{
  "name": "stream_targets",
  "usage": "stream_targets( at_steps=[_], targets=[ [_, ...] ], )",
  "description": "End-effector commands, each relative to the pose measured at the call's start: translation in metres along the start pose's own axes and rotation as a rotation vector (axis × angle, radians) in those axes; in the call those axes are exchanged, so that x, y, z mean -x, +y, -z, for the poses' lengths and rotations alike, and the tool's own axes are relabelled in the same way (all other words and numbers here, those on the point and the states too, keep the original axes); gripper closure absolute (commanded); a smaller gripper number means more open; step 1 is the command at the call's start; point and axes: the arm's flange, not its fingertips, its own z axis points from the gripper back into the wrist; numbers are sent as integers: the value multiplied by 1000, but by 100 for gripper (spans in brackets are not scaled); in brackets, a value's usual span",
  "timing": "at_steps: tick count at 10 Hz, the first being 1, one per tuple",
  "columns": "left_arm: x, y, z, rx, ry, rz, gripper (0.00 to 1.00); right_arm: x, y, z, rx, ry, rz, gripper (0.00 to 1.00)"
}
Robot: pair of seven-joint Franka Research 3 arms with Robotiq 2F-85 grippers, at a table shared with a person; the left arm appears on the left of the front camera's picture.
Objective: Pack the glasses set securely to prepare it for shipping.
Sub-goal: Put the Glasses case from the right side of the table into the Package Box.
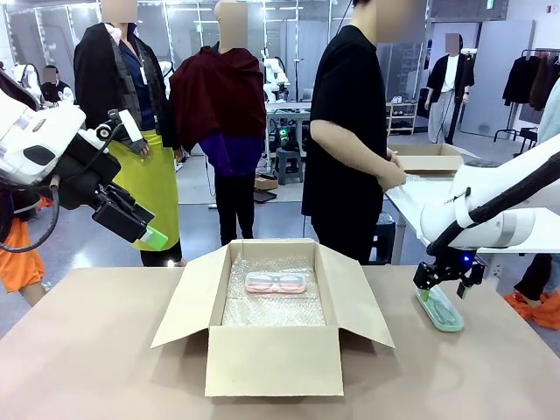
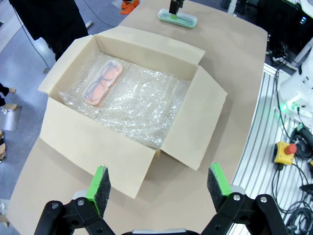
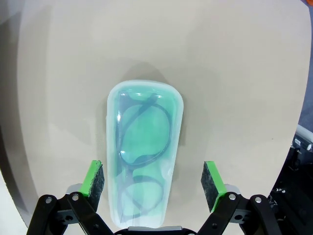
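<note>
Right claw straddling teal case; pink case already boxed.

Right gripper (image 3: 152,172) points straight down, fingers spread wide, one green pad (image 3: 94,177) each side of the teal case (image 3: 144,147), gripping nothing. Case flat on the table (image 1: 87,350), right of the box (image 1: 271,360), its near end between the fingers; touching or not, cannot tell. Right arm comes in low, bent at the wrist. Left gripper (image 2: 159,182) raised well above the table, left of the box, tilted toward it, wide open, empty. Box flaps open; bubble wrap (image 2: 142,105) lines the floor, pink case (image 2: 101,84) on it toward the far wall. Person (image 1: 350,131) beyond the far edge, side-on.
</note>
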Motion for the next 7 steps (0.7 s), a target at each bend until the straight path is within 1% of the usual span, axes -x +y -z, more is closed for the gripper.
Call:
stream_targets(
  at_steps=[1, 3, 7],
  targets=[
    [2, 0, -3, 19, -8, 12, 0, -5, 7, 3, 13, 14, 41, 0],
    [2, 0, -3, 19, -8, 12, 0, -7, 6, 14, 21, 32, 48, 0],
    [2, 0, -3, 19, -8, 12, 0, -11, 11, 22, 4, 24, 48, 0]
  ],
)
